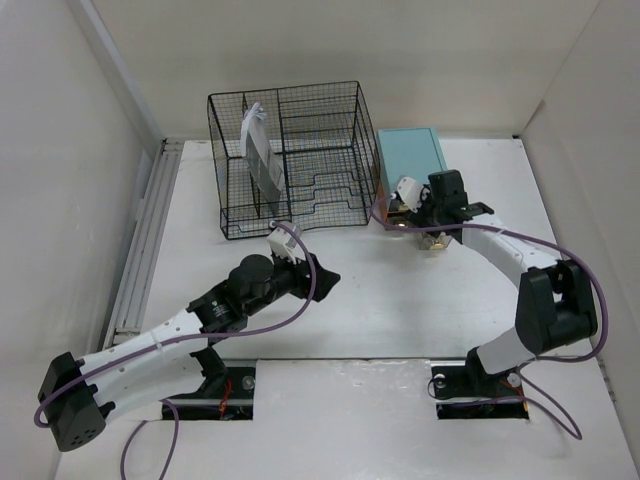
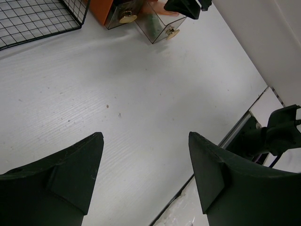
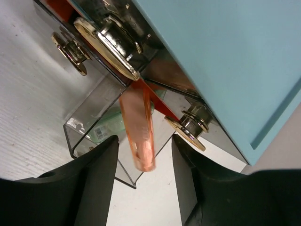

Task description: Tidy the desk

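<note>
Right wrist view: right gripper (image 3: 145, 140) fingers are seen apart, with an orange translucent piece (image 3: 137, 127) hanging between them, close to one finger and with a gap at the other. Behind it, a clear drawer (image 3: 89, 117) with brass knobs (image 3: 186, 127) stands pulled out of the teal box (image 3: 225, 56). The desk (image 3: 28, 113) lies below, past the fingertips. Left wrist view: left gripper (image 2: 146, 136) fingers are spread wide, with only bare desk surface seen between and beneath them. A wire-mesh organizer (image 2: 33, 19) is noted at the far corner.
</note>
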{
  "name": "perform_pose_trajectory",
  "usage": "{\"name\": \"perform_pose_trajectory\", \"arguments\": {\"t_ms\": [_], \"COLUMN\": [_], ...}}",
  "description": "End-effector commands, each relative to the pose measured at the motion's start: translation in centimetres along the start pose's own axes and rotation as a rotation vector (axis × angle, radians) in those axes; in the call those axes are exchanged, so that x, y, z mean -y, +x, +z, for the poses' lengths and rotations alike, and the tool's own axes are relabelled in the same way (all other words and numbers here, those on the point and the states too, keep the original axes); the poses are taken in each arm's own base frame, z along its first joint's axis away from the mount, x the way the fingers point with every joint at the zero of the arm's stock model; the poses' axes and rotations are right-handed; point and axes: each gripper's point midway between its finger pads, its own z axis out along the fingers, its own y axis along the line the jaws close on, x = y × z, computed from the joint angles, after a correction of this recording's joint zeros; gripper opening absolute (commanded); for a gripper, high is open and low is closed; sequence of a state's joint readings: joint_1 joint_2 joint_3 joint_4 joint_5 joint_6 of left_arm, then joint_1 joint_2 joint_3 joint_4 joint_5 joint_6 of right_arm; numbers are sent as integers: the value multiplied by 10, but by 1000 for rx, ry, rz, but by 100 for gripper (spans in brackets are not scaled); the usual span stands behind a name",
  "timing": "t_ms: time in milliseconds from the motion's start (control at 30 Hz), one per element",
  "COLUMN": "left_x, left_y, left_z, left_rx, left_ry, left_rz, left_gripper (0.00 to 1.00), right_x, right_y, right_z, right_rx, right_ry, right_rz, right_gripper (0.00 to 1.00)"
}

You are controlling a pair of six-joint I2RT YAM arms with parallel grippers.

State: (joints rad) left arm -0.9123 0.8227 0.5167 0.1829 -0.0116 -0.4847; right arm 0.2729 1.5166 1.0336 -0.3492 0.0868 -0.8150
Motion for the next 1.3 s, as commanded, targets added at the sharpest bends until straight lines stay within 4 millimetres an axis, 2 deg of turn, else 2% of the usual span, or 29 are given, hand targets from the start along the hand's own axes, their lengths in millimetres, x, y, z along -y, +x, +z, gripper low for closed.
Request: {"name": "perform_pose_trajectory", "arguments": {"t_ms": [0,67,100,133,167,200,233,267,300,333,400,467,500,567,733,900,933,967,1000,1033,1133,1167,1233,1267], "left_x": [6,4,6,6,6,6,6,6,6,6,6,7,7,7,6,5,5,5,5,5,5,5,5,5], "left_y": [-10,-7,-6,-6,-6,-6,-6,-6,-6,-6,-6,-9,-9,-9,-7,-5,-5,-5,-5,-5,-5,-5,-5,-5], "left_z": [0,2,2,2,2,2,2,2,2,2,2,0,0,0,1,2,2,2,2,2,2,2,2,2], "left_rx": [39,31,27,27,27,27,27,27,27,27,27,34,34,34,35,27,27,27,27,27,27,27,27,27], "left_ry": [28,23,30,30,30,30,30,30,30,30,30,35,35,35,35,30,30,30,30,30,30,30,30,30], "left_rz": [-10,0,0,0,0,0,0,0,0,0,0,0,0,0,0,0,0,0,0,0,0,0,0,0], "left_gripper": [70,70,70,70,70,70,70,70,70,70,70,70,70,70,70,70,70,70,70,70,70,70,70,70], "right_x": [28,26,26,22,27,23,19,17,7,-6,-15,-41,-44,-61,-71,-61,-48,-49,-39,-30,-20,-8,-5,1], "right_y": [-17,-26,-22,-22,-29,-26,-24,-27,-36,-24,-27,-15,-11,5,21,30,25,27,33,22,22,13,18,6], "right_z": [-8,-14,-13,-13,-19,-18,-21,-23,-26,-28,-40,-45,-45,-44,-38,-18,-9,-4,1,9,20,23,28,29], "right_rx": [56,101,95,96,123,136,147,167,233,218,270,257,252,209,171,111,123,96,43,59,-6,13,-31,-9], "right_ry": [82,68,58,42,49,11,-21,-55,-135,-211,-310,-450,-476,-566,-616,-527,-458,-428,-359,-288,-173,-109,-34,12], "right_rz": [29,40,47,45,46,57,63,36,16,14,-103,-129,-198,-201,-224,-172,-162,-105,-94,-96,-50,-37,-12,-18], "right_gripper": [55,55,55,50,39,25,2,0,0,0,0,0,0,0,0,0,0,0,0,0,0,0,0,0]}}
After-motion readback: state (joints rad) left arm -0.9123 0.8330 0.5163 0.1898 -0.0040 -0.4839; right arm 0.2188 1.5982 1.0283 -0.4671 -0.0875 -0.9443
